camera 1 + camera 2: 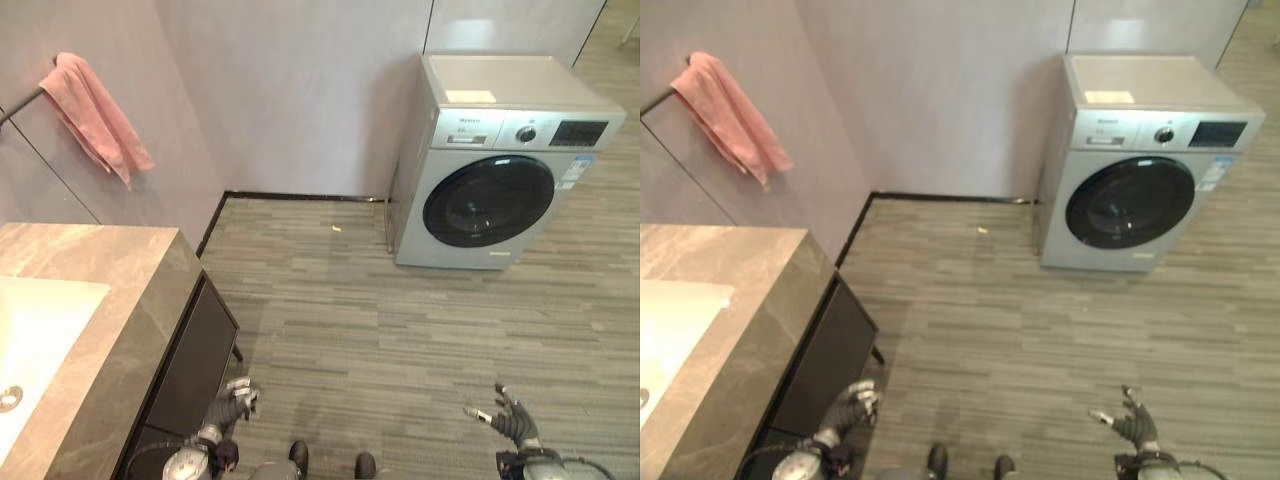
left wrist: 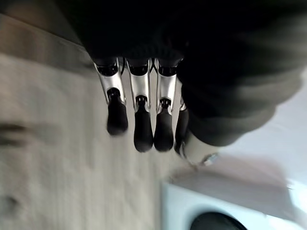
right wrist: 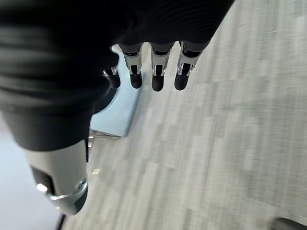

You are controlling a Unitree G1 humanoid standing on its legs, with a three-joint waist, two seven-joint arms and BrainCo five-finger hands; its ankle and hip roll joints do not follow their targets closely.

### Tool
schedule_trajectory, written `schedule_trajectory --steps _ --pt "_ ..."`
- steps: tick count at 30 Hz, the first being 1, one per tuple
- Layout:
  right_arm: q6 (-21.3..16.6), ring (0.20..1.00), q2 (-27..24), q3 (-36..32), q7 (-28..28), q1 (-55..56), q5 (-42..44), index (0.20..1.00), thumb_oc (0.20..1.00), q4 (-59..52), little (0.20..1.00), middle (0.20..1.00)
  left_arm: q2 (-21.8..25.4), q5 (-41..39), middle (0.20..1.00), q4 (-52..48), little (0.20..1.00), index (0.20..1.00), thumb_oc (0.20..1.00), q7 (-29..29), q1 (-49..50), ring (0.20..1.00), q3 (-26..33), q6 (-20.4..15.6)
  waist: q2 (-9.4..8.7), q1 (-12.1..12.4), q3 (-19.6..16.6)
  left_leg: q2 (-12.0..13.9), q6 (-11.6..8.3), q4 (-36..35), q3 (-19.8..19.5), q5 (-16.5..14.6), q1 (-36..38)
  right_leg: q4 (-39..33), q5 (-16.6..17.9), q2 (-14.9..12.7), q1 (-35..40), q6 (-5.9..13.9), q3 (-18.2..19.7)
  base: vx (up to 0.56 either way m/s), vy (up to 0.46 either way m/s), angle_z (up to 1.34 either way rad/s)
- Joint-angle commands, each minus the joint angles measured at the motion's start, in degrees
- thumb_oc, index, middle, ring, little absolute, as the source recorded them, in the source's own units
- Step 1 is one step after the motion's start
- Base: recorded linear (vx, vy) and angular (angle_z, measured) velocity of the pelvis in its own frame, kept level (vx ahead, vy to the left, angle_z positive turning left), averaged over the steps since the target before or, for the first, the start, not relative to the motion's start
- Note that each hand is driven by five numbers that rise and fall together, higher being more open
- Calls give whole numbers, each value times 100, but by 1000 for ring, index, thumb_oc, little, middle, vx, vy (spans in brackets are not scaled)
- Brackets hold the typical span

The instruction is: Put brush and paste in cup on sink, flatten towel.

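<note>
Grey striped flooring (image 1: pixel 400 340) and pale wall panels make up the room, and no step of the task is judged to be done so far. At the far left, the pink towel (image 1: pixel 92 113) is seen hanging bunched and creased over a rail (image 1: pixel 20 105) on the wall, high above and well apart from the fingers of both hands, so the flattening is still left. Below it, the stone counter (image 1: pixel 110 300) with its white sink (image 1: pixel 40 330) is seen, just beside the left hand and on its outer side; a brush, a paste tube or a cup cannot be found on the visible part of it, so it cannot be told where these things lie, and the placing of them is also judged to be open. The dark cabinet front (image 1: pixel 195 355) under the counter is seen directly beside the left hand (image 1: pixel 232 402), which is held low with nothing in it; in its wrist view the fingers (image 2: pixel 139 120) are kept curled and close together, pointing over the floor. Further right, a washing machine (image 1: pixel 495 160) stands against the back wall, far beyond the fingertips of both hands. At the right, the right hand (image 1: pixel 508 415) is held low over the floor, also without any load; its fingers (image 3: pixel 156 69) are loosely straight and slightly spread, with the thumb apart. Both hands are thus judged free for the first grasp.
</note>
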Motion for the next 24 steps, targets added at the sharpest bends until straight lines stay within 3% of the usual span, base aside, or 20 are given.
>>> schedule_trajectory --steps 1,3,10,13,17,19,24 --pt "269 1000 157 481 367 -932 579 1000 1000 1564 1000 1000 -279 1905 1000 1411 1000 1000 1000 673 -1042 1000 -354 -15 73 -162 -133 -112 330 -328 154 193 826 265 16 -123 187 756 429 119 127 -20" --pt "286 1000 200 585 301 -1067 345 1000 1000 1844 1000 1000 -200 2500 1000 1604 1000 1000 1000 797 -1112 1000 -543 -44 120 -182 -213 -119 359 -490 324 154 984 257 75 -157 148 809 470 85 111 -42" --pt "268 1000 343 464 297 -963 463 1000 1000 1734 1000 1000 -290 1836 1000 2305 1000 1000 1000 1003 -963 1000 264 14 98 -206 -177 -183 531 -454 443 -69 1195 748 -3 -244 32 887 495 28 89 -36" --pt "240 1000 401 572 277 -1064 462 1000 1000 1603 1000 1000 -398 1891 1000 2436 1000 1000 1000 1052 -1053 1000 208 35 78 -233 -53 -169 590 -141 510 -262 1189 1373 -8 -215 -285 947 452 -36 41 -14" --pt "131 1000 293 776 183 -1019 498 1000 1000 861 1000 1000 -385 1706 1000 1987 1000 1000 1000 1167 -1183 1000 131 -36 -26 -219 81 -242 562 586 388 -403 870 1137 -213 -148 -314 742 401 -96 -25 -13" --pt "85 1000 239 823 134 -1021 524 1000 1000 556 1000 1000 -386 1517 1000 1716 1000 1000 1000 1279 -1240 1000 108 -84 -69 -155 214 -181 511 1167 385 -500 579 1557 -432 -107 -427 594 379 -154 -70 37" --pt "-45 1000 55 653 -227 -1041 543 1000 1000 -41 1000 1000 -408 1062 1000 948 1000 1000 1000 1475 -1419 1000 39 -162 -145 -150 658 -54 601 2436 300 -1161 108 2685 -973 -206 -743 421 129 -108 -71 22"
